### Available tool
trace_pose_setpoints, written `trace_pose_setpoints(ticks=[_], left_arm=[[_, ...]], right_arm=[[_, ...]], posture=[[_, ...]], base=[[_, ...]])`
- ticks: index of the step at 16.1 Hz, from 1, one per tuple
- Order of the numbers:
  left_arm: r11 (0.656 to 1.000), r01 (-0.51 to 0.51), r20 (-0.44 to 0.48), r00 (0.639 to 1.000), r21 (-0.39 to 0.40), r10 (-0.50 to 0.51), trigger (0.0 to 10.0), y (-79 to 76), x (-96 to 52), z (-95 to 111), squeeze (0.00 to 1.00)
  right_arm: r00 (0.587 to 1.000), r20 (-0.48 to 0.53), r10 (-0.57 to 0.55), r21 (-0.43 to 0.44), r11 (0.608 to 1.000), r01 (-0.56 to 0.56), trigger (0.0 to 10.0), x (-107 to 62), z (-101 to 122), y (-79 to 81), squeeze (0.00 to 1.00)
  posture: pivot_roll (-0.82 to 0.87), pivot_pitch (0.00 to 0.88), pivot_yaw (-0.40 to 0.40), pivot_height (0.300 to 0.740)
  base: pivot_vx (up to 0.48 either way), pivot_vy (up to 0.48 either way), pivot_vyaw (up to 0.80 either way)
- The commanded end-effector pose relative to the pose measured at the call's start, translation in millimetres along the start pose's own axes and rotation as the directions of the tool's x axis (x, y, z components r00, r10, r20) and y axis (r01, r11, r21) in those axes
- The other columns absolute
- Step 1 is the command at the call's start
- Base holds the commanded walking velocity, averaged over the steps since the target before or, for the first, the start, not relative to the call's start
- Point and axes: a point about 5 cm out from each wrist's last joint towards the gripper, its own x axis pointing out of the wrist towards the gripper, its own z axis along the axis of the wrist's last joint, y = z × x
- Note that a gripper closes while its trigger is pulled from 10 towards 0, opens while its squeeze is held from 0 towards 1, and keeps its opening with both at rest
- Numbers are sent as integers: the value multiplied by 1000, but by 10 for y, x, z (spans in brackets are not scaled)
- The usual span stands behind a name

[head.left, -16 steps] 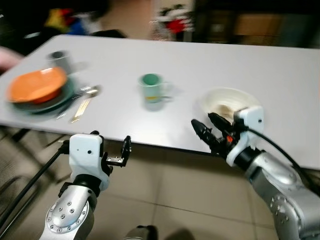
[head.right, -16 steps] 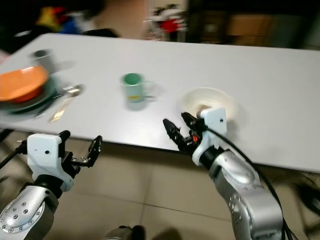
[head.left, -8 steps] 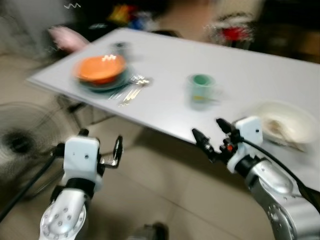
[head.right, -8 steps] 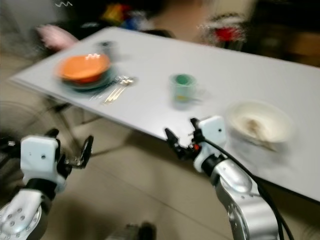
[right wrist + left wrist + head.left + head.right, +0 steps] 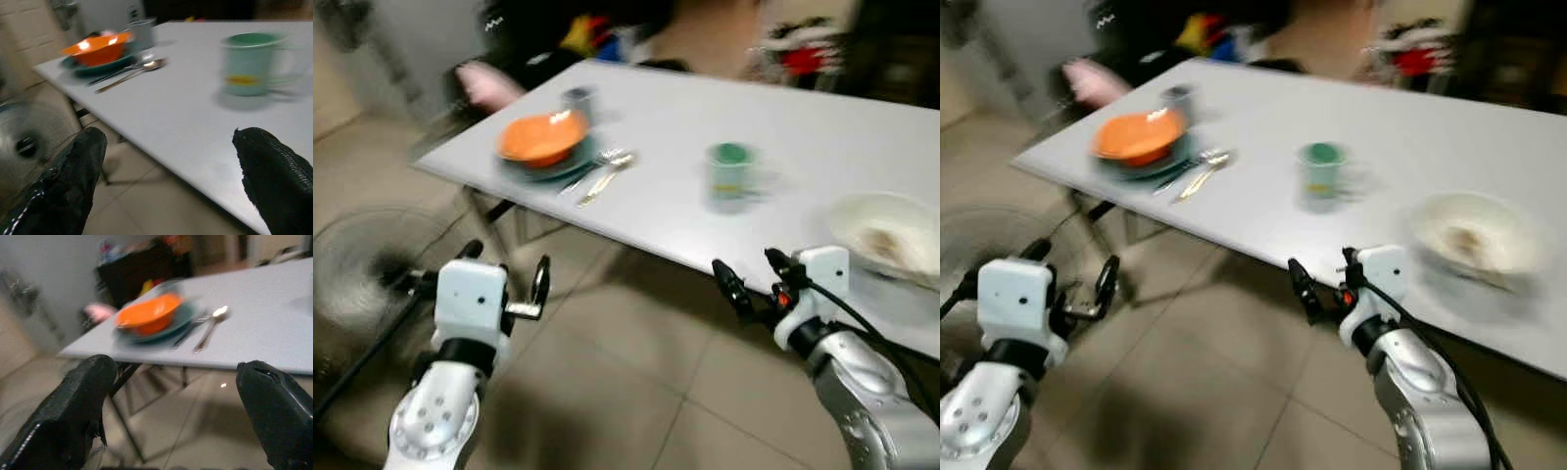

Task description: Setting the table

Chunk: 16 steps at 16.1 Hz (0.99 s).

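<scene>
Both my arms are raised in front of me, short of the table, nothing held. My left gripper point(image 5: 506, 290) has its two black fingers spread wide apart, over the tiled floor point(image 5: 607, 392) near the table's left corner. My right gripper point(image 5: 751, 282) is also spread wide and empty, just off the near edge of the long white table point(image 5: 803, 137).

Outward from the right gripper: a pale green ceramic mug point(image 5: 731, 176) with a yellow mark on its side stands mid-table. To its right sits a cream bowl point(image 5: 886, 235) with a brownish spoon inside. Far left lies an orange bowl point(image 5: 541, 139) stacked on a dark teal plate point(image 5: 540, 168), with a grey cup point(image 5: 576, 99) just behind it. Metal cutlery point(image 5: 599, 174), a spoon among it, lies just right of the plate. A round floor fan point(image 5: 357, 269) stands on the floor to the left.

Step in hand, as I judge it: turning left, no reach begun. Everything is blurred, so I should settle my stance first. Then square up to one item. The mug seems the nearest clean target; approach its body from the side, fingers either side, clear of the handle. Keep the left arm away from the table corner.

Writing: none legible. The mug's yellow mark is too blurred to read.
</scene>
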Motion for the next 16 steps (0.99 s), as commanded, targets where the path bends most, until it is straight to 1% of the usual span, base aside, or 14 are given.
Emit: trace_pose_setpoints(ticks=[1, 5, 8, 13, 16], left_arm=[[1000, -9, -15, 1000, 2, 9, 10000, 12, -17, -29, 0], [1000, -26, -23, 999, -5, 26, 10000, 13, -71, -29, 0], [999, -41, -26, 999, -1, 40, 10000, 35, -96, -26, 0], [998, -55, -22, 998, 7, 55, 10000, 82, -93, -5, 0], [998, -65, -20, 998, 13, 66, 10000, 119, -84, -1, 0]], right_arm=[[998, 29, 50, -7, 999, -50, 10000, 51, 62, 83, 1000], [993, 26, 112, -9, 994, -112, 10000, 111, 54, 145, 1000], [991, 25, 131, -5, 991, -131, 10000, 147, 56, 168, 1000], [992, 33, 118, 21, 993, -119, 10000, 163, 51, 179, 1000], [996, 46, 75, 60, 995, -78, 10000, 178, 58, 169, 1000]], posture=[[-78, 7, 82, 740], [-53, 11, 64, 740], [-42, 10, 54, 740], [-40, 14, 53, 740], [-39, 16, 49, 740]], base=[[0, 307, 800], [0, 347, 800], [0, 351, 800], [0, 358, 800], [0, 365, 0]])
